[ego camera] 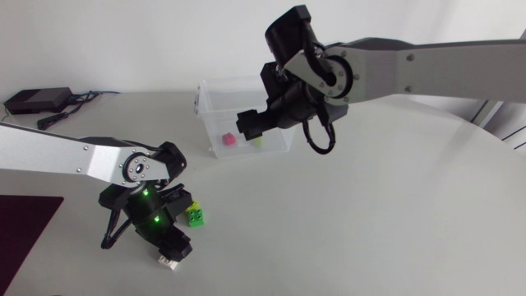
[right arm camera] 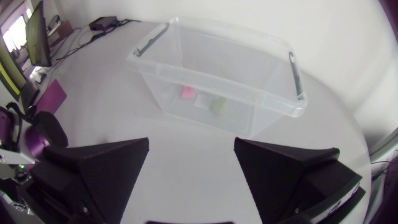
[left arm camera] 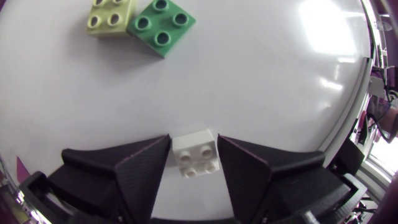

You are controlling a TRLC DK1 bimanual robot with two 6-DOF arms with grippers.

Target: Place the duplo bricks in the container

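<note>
A small white duplo brick [left arm camera: 195, 154] lies on the white table between the fingers of my left gripper [left arm camera: 193, 163], and both fingers are close to its sides. In the head view this gripper [ego camera: 168, 260] is low at the table's front left. Ahead of it lie a green brick [left arm camera: 161, 25] and a yellow-green brick [left arm camera: 111, 14], side by side; the green one [ego camera: 196, 216] shows beside the arm. My right gripper [ego camera: 246, 125] hangs open and empty over the clear plastic container [ego camera: 215, 111]. The container [right arm camera: 217, 43] holds a pink brick [right arm camera: 187, 92], a pale brick [right arm camera: 203, 99] and a light green brick [right arm camera: 217, 104].
A black box with cables [ego camera: 37, 99] sits at the table's back left. A dark purple mat [ego camera: 25, 226] lies at the front left edge. The table's right half is bare white surface.
</note>
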